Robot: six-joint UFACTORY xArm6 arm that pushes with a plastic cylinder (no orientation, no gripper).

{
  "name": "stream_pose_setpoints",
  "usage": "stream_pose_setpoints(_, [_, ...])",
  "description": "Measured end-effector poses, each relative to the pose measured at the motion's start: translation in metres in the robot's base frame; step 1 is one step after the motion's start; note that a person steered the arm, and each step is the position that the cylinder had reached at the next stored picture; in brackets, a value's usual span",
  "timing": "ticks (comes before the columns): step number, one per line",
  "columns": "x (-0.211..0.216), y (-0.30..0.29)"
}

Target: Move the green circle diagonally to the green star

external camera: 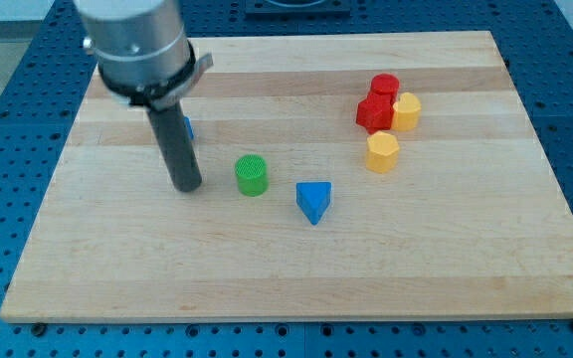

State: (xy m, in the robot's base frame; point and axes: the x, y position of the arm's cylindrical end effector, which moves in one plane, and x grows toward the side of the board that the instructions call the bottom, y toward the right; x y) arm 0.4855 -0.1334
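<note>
- My tip (187,186) rests on the board (267,268) just to the view's left of the green circle (252,175), near it but with a sliver of wood showing between them. The rod is bare and holds nothing; there are no jaws to open or close.
- The rod stands nearly upright, leaning a little toward the view's top-left, where the grey arm housing fills the corner.
- A blue block (187,127) peeks out from behind the rod; its shape is hidden.
- Past the circle, toward the view's lower right, sits a blue triangle (313,201).
- Well apart at the upper right cluster two red blocks (377,104) and two yellow blocks (394,129).
- No green star shows anywhere, so the goal is uncertain.
- Risks, as I judge them: a straight push rightward could drive the circle into the triangle; an off-centre contact could let the round block roll off the tip sideways.
</note>
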Motion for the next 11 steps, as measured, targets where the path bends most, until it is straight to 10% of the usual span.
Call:
stream_pose_setpoints(5, [0.018, 0.077])
stream_pose_setpoints(11, [-0.174, 0.077])
